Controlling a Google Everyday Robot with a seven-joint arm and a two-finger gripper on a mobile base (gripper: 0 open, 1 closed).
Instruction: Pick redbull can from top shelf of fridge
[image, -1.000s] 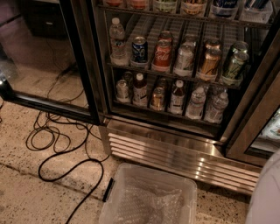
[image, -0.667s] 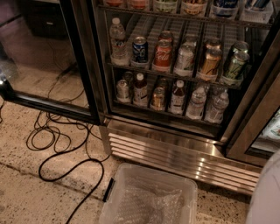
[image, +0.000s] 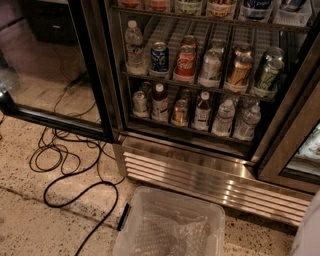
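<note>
Cable (image: 75, 188) and bin (image: 172, 196) lie before the open fridge (image: 200, 179); gripper fingers unseen.

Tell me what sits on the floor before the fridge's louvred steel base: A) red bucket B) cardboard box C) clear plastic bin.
C: a clear plastic bin stands before the louvred steel base; the hand is out of view.
</note>
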